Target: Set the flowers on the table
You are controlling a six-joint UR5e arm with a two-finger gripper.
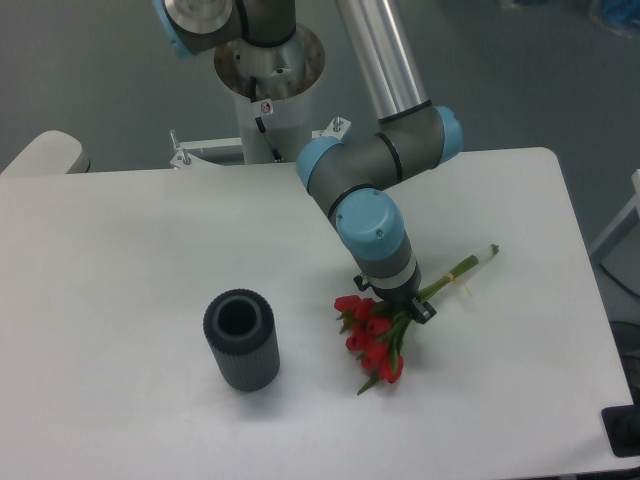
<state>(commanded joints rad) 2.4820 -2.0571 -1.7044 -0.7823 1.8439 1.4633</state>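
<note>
The white surface point(150, 260) spreads wide over a grey floor, my base pedestal point(268, 70) at its far edge. My arm bends down toward the near right. My end effector point(398, 306) is closed on the tulip bouquet point(372, 340), low over the surface, stems pointing far right. A dark ribbed vase point(240, 339) stands upright to the left.

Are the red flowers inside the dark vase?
No, the flowers are out by the gripper, off to the right of the vase, whose open top looks empty.
</note>
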